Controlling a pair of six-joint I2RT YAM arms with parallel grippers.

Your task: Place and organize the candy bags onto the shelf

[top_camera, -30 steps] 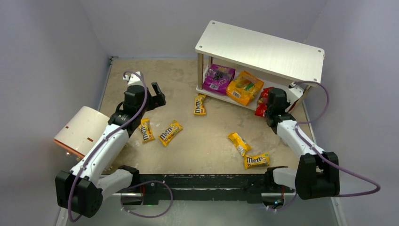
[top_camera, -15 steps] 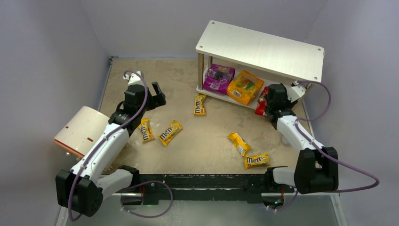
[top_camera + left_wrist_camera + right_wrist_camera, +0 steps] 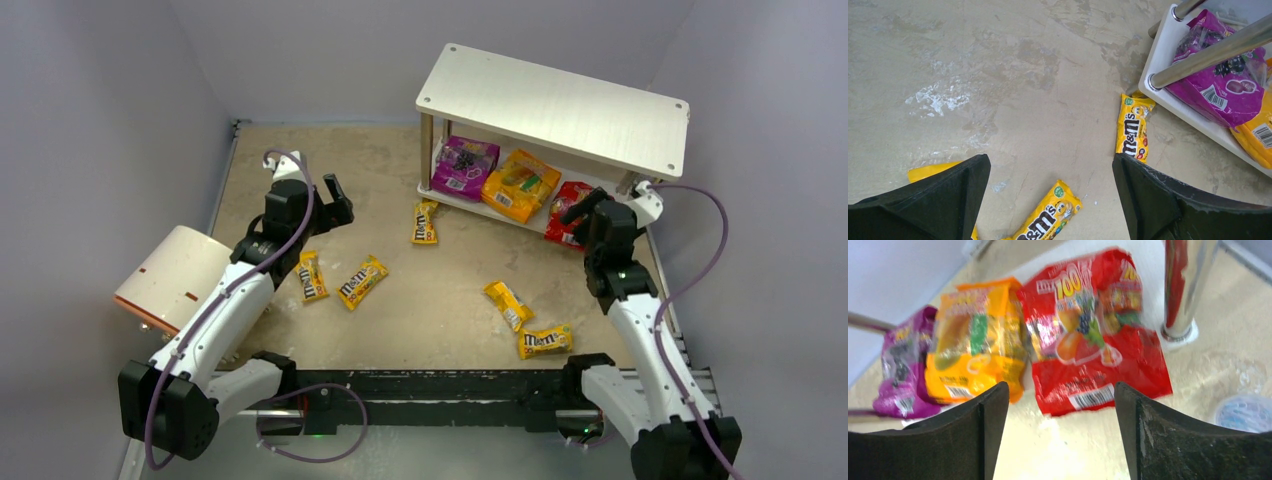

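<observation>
Three bags sit on the shelf's (image 3: 555,105) lower board at one o'clock — purple pouch (image 3: 464,166), orange pouch (image 3: 519,185), red pouch (image 3: 566,212). Five yellow packets (image 3: 425,222) (image 3: 312,276) (image 3: 361,281) (image 3: 508,304) (image 3: 545,341) lie on the desk (image 3: 450,280). Two pincers, both released — left pincer (image 3: 338,198) at ten o'clock, right pincer (image 3: 1060,386) at three.

White arms (image 3: 220,310), black joints; purple cables (image 3: 723,235), black left hand (image 3: 1048,195), black right hand (image 3: 1060,435)

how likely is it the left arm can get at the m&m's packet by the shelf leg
Probably yes: the left gripper is open, and only bare table lies between it and the packet. Its far end nears the shelf, which may crowd the grip.
</observation>
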